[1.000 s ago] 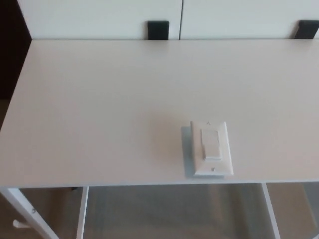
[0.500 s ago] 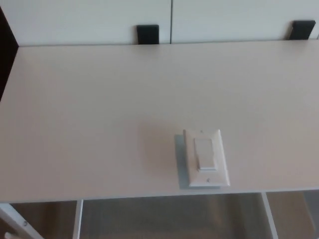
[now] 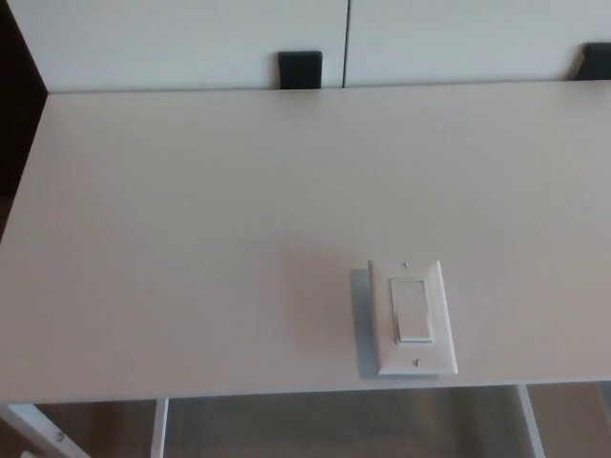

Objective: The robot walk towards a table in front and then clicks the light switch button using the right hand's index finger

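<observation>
White panels [image 3: 191, 43] stand behind the pale desk [image 3: 191, 239], whose right side and legs are cut off; neither hand shows, so their fingers cannot be judged; the light switch [image 3: 413, 318] lies flat near the front edge, right of centre; only the camera's framing has shifted since earlier.

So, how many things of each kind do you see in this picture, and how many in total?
Table: 1
Light switch: 1
Black bracket at the far edge of the table: 2
White panel behind the table: 2
Robot hand: 0 in view
Total: 6
</observation>
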You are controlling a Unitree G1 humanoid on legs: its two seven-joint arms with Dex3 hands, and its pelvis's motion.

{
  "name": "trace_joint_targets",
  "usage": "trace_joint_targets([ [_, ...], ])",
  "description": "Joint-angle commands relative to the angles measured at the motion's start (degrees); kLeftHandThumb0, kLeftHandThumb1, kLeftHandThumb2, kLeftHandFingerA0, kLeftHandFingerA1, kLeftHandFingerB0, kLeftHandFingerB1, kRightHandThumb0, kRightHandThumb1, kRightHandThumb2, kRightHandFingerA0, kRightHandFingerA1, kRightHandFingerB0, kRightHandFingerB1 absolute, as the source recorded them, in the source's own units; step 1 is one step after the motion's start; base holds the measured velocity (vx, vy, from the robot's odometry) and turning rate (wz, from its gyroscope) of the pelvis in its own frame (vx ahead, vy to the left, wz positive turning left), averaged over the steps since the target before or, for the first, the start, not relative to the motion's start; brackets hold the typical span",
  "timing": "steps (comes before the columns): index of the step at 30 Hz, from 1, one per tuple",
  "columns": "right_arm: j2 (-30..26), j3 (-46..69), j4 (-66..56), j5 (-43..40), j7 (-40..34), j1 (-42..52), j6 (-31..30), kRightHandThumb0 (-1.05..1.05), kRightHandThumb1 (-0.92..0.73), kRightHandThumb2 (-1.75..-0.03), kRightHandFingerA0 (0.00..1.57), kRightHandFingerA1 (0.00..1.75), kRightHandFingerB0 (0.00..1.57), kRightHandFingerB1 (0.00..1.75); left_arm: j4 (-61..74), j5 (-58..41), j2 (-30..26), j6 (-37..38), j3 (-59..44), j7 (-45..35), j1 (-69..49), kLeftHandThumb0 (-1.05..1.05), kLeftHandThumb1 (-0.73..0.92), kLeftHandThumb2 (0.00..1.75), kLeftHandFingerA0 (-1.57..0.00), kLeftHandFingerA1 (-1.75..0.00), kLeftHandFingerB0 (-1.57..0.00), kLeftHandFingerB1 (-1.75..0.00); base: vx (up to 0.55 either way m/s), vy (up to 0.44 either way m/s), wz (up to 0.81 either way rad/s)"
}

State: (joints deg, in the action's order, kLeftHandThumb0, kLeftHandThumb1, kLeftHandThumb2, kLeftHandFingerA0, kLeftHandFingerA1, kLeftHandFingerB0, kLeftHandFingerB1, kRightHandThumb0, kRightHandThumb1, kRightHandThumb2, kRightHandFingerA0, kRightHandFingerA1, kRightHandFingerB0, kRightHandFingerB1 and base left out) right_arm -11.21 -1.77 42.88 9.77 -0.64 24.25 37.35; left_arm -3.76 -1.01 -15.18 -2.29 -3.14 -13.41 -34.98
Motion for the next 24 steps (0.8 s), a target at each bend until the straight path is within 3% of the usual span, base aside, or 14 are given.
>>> trace_joint_targets([
  [1, -0.3, 0.3, 0.7, -0.7, 0.4, -0.6, -0.4, -0.56, -0.63, -0.60, 0.58, 0.44, 0.50, 0.36, -0.2, 0.3, -0.8, -1.4, -0.2, -0.5, 0.6, -0.24, 0.72, 0.61, -0.43, -0.38, -0.34, -0.33, 0.00, 0.000, 0.00],
  [8, -0.2, -1.1, -3.3, -0.4, 1.6, 0.5, 1.4, -0.61, -0.63, -0.60, 0.62, 0.46, 0.54, 0.37, 0.1, 0.4, -1.1, -2.2, -0.2, -0.7, 2.1, -0.25, 0.72, 0.62, -0.47, -0.40, -0.35, -0.33, 0.00, 0.000, 0.00],
  [9, -0.2, -1.6, -4.9, 0.0, 1.5, 1.3, 1.5, -0.71, -0.62, -0.61, 0.68, 0.45, 0.58, 0.38, 0.1, 0.4, -1.2, -2.3, -0.2, -0.7, 2.2, -0.24, 0.71, 0.61, -0.48, -0.40, -0.35, -0.33, 0.00, 0.000, 0.00],
  [13, 0.3, -4.4, -17.5, -1.5, 4.7, 7.1, -1.4, -0.66, -0.64, -0.61, 0.63, 0.41, 0.54, 0.36, 0.2, 0.9, -1.6, -2.3, -0.1, -0.8, 2.6, -0.24, 0.72, 0.61, -0.49, -0.39, -0.35, -0.33, 0.00, 0.000, 0.00],
  [14, -0.3, -5.8, -23.2, -2.1, 6.2, 10.9, -0.9, -0.69, -0.52, -0.91, 0.58, 0.55, 0.46, 0.50, 0.9, 0.8, -1.6, -2.1, 0.2, -1.3, 1.3, -0.23, 0.72, 0.61, -0.48, -0.39, -0.35, -0.33, 0.00, 0.000, 0.00],
  [15, -0.7, -6.6, -26.8, -2.8, 7.0, 13.6, -0.7, -0.67, -0.63, -0.60, 0.67, 0.40, 0.55, 0.37, 1.6, 0.8, -1.7, -1.8, 0.4, -1.6, 0.2, -0.23, 0.74, 0.63, -0.47, -0.39, -0.35, -0.34, 0.00, 0.000, 0.00],
  [19, -1.9, -8.5, -37.9, -8.9, 10.4, 18.2, -2.7, -0.68, -0.62, -0.60, 0.69, 0.40, 0.59, 0.38, 4.5, 1.1, -1.1, -1.7, 1.7, -1.7, -0.8, -0.22, 0.74, 0.63, -0.47, -0.40, -0.36, -0.34, 0.00, 0.000, 0.00],
  [24, -4.2, -9.8, -49.7, -8.6, 10.6, 23.9, -0.9, -0.68, -0.63, -0.60, 0.67, 0.40, 0.60, 0.38, 9.1, 2.1, -1.9, -2.7, 3.6, -1.9, -3.6, -0.26, 0.75, 0.63, -0.46, -0.40, -0.35, -0.34, 0.00, 0.000, 0.00],
])
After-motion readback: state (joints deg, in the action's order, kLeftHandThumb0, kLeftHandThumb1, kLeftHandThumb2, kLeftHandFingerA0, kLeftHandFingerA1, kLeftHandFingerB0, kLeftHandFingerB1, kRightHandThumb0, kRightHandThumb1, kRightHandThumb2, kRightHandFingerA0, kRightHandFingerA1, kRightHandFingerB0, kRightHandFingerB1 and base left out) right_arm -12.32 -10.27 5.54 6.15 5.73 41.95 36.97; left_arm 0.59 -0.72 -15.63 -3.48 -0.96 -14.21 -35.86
